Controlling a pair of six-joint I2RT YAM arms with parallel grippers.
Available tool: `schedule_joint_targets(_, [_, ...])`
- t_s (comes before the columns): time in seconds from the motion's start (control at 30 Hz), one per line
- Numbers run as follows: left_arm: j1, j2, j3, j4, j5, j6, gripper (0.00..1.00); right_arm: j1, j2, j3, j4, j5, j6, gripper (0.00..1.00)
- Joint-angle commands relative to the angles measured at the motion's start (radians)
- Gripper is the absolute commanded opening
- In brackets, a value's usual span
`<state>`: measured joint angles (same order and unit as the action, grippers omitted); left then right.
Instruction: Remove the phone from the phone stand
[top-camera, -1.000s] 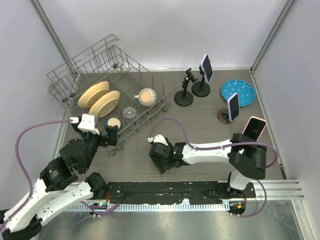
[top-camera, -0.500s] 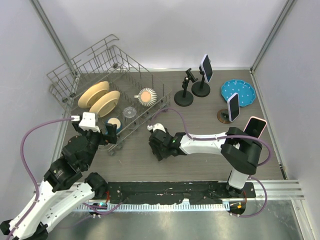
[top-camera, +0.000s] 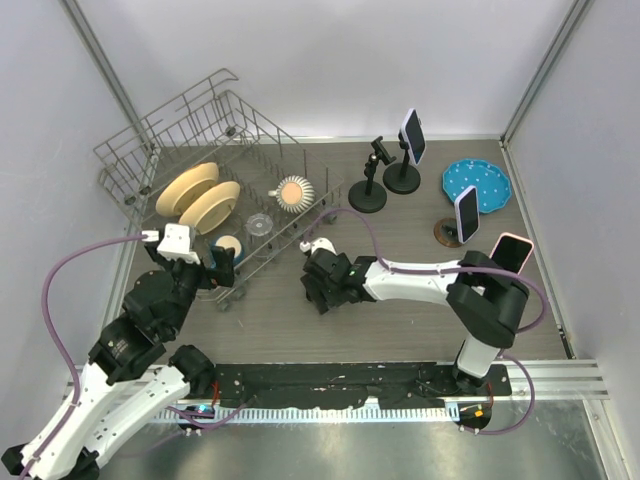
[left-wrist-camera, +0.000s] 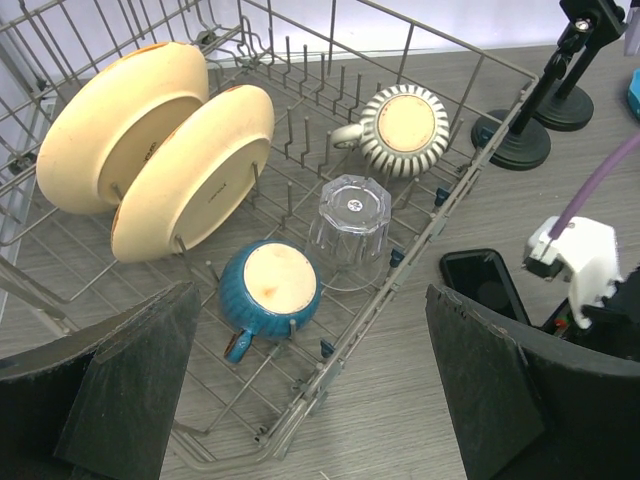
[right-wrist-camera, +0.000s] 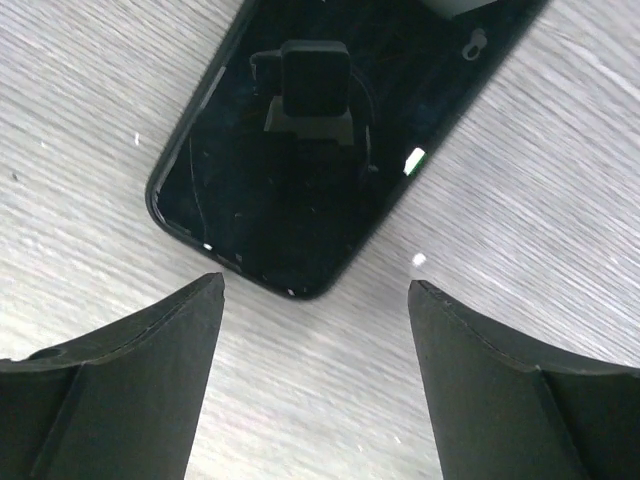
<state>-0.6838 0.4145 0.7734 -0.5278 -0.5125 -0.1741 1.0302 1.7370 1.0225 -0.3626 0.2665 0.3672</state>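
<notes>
Grey wood-grain tabletop (top-camera: 400, 330) is carrying a wire dish rack (top-camera: 195, 115) at the left, while a black phone stand (top-camera: 367, 200) is standing close beside the rack toward the far edge. A black phone (right-wrist-camera: 330, 130) is lying flat, glossy face up, just beside the rack's near corner. Right hand (right-wrist-camera: 315, 320) is hovering over the phone's end, fingers spread wide. Left hand (left-wrist-camera: 312, 340) is hanging near the rack, likewise spread, gripping nothing.

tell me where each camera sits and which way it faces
top external: above and behind the bases, looking down on the table; left arm and right arm show.
left wrist: high, facing the dish rack; own fingers at bottom corners.
right wrist: straight down on the black phone lying flat; own fingers below.
Shared: both wrist views show that phone.
</notes>
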Motion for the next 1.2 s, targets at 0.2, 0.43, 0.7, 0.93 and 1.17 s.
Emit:
schedule_joint_targets(0.2, [0.017, -0.033, -0.008, 0.045, 0.037, 0.001, 1.0, -0.105, -0.369, 0.054, -0.185, 0.192, 0.004, 0.88])
schedule_joint_targets(0.43, [0.018, -0.046, -0.01, 0.043, 0.052, -0.005, 1.0, -0.312, -0.513, 0.074, -0.268, 0.45, 0.071, 1.0])
schedule_joint_targets(0.7, [0.02, -0.068, -0.025, 0.046, 0.063, -0.011, 1.0, -0.63, -0.607, 0.06, -0.176, 0.462, 0.121, 0.99])
schedule_joint_targets(0.93, [0.02, -0.063, -0.029, 0.049, 0.074, -0.011, 1.0, -0.726, -0.522, 0.093, 0.074, 0.311, 0.014, 0.91])
schedule_joint_targets(1.17, [0.02, -0.051, -0.031, 0.051, 0.072, -0.01, 1.0, -0.726, -0.355, 0.246, 0.274, 0.186, -0.091, 0.9])
